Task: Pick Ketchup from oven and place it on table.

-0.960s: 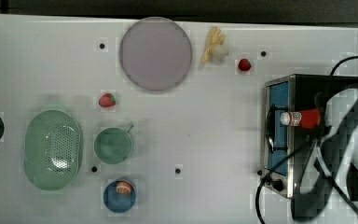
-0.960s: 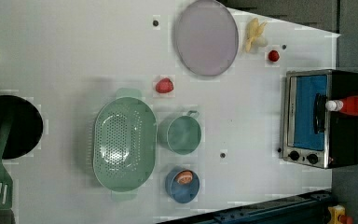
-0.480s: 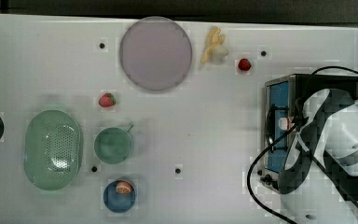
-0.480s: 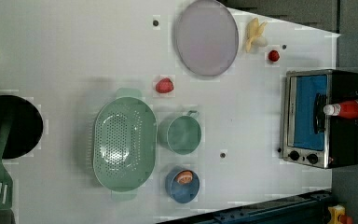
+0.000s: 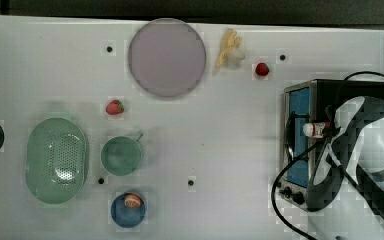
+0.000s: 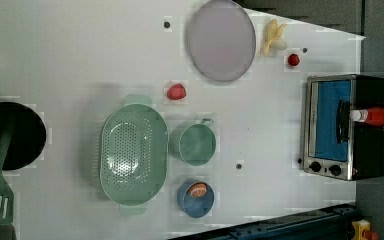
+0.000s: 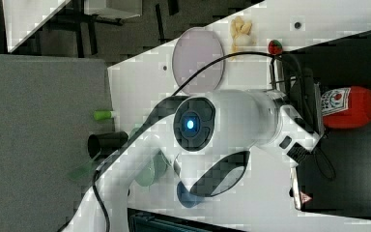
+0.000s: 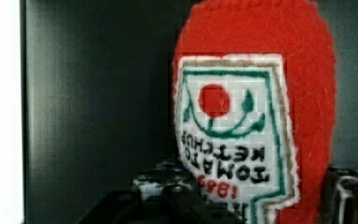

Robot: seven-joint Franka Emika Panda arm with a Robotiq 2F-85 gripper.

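White desk (image 6: 80, 50) carries one oven (image 6: 345, 125); we see one ketchup (image 6: 375, 116) lying on its roof. One blue bowl (image 6: 196, 198) holds an orange piece; colander (image 6: 132, 152) and cup (image 6: 194, 144) empty. Two strawberries. Jaws' state: partly open; whether moving, cannot tell.

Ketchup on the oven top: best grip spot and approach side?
Grip the ketchup across its red mid-body, behind the white cap. It lies on its side on the oven, cap toward the glass door, so come straight down from above, pads spanning the slim width.
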